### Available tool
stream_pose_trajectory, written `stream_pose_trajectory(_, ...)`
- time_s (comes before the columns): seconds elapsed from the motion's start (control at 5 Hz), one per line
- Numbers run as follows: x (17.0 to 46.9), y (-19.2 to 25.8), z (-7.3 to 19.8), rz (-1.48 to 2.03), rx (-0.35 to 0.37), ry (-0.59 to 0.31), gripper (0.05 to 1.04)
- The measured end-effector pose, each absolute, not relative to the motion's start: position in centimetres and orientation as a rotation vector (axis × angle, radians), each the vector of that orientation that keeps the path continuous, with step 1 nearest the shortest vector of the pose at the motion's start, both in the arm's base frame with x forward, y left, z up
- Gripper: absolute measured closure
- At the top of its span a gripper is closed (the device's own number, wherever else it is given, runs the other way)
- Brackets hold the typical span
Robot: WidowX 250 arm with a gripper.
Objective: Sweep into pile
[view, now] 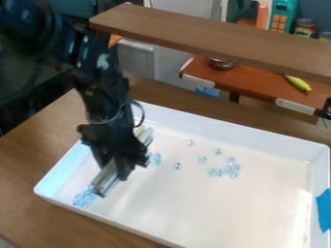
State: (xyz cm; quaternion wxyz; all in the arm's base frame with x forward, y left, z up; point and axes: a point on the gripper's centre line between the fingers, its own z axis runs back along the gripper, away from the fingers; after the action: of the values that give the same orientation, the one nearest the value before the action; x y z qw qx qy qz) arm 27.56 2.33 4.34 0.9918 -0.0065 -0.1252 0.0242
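Pale-blue beads lie scattered in the white tray, some beside the bar that the fingers clasp near its middle. They look light, hard and slippery, likely to skitter; the bar seems stiff, best gripped just there.

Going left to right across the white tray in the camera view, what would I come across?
Corner pile of bluish pieces, bar held in the pincer, small clump, lone piece, second lone piece, third lone piece, larger loose clump, blue tape on the tray's right wall.
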Motion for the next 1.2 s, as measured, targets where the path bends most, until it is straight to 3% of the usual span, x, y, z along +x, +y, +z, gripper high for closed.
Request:
stream_pose_trajectory(0.4, 31.1, -4.6, 7.0, 0.032, -0.103, -0.286, 0.701)
stream_pose_trajectory(0.6, 33.1, -8.6, 6.7, 0.056, -0.125, -0.260, 0.701)
stream_pose_trajectory(1.2, 37.8, -15.6, 2.0, 0.110, -0.007, -0.232, 0.701)
